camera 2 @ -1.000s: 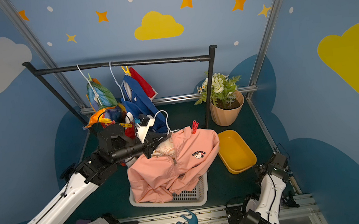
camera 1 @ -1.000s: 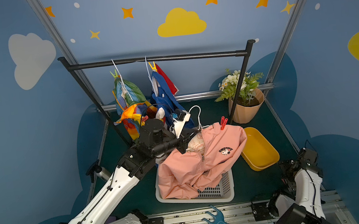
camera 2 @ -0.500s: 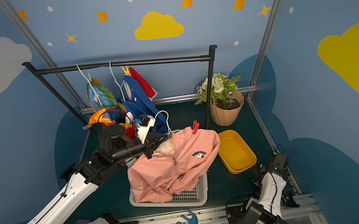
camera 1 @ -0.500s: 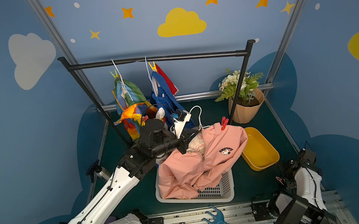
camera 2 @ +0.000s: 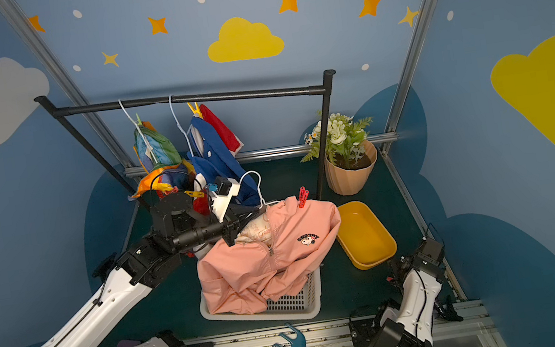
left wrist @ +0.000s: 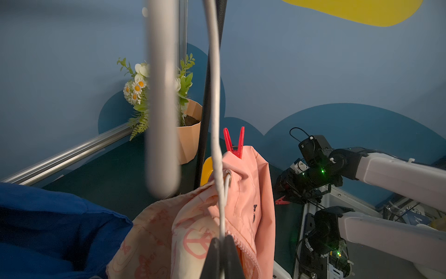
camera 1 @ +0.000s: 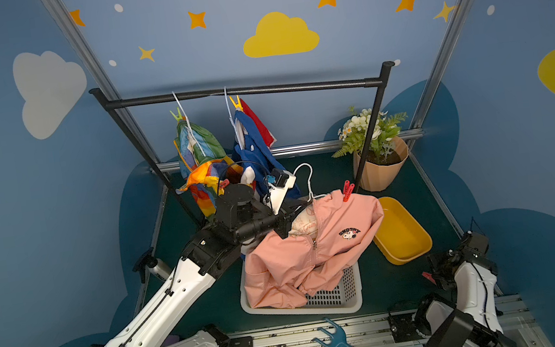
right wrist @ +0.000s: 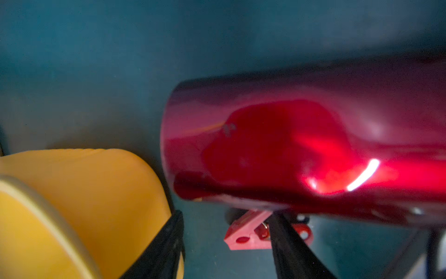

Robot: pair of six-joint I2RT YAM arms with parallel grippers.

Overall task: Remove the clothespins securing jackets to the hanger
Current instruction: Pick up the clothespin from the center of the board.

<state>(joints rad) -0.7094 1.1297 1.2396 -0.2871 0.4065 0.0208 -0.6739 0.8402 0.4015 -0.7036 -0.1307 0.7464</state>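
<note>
As I read the scene left to right from the white mesh basket [camera 1: 323, 302]: behind and left of it hang the rainbow-striped jacket [camera 1: 199, 148], pegged by a green clothespin [camera 1: 176, 115], and the blue jacket [camera 1: 254, 148], pegged by a yellow clothespin [camera 1: 235, 102]. Just above the basket's back rim, the left gripper [left wrist: 220, 256] has its fingers together, clamped on the thin white wire hanger [left wrist: 216, 120]. That hanger carries the soft pink jacket [camera 1: 316, 250], which slumps into the basket. A red clothespin [left wrist: 234, 143] bites the jacket's shoulder, long axis upright, handles splayed in a V. Right of the basket sits the glossy yellow tub [camera 1: 400, 231]. Beyond the tub, the right gripper [right wrist: 226, 217] hangs low over the counter [camera 1: 395, 287], fingers apart. A loose red clothespin [right wrist: 246, 235] lies flat there, touching one finger, the other standing clear. I judge the right arm nearer this one; the shoulder pin lies well apart from it, just beside my left fingers.
</note>
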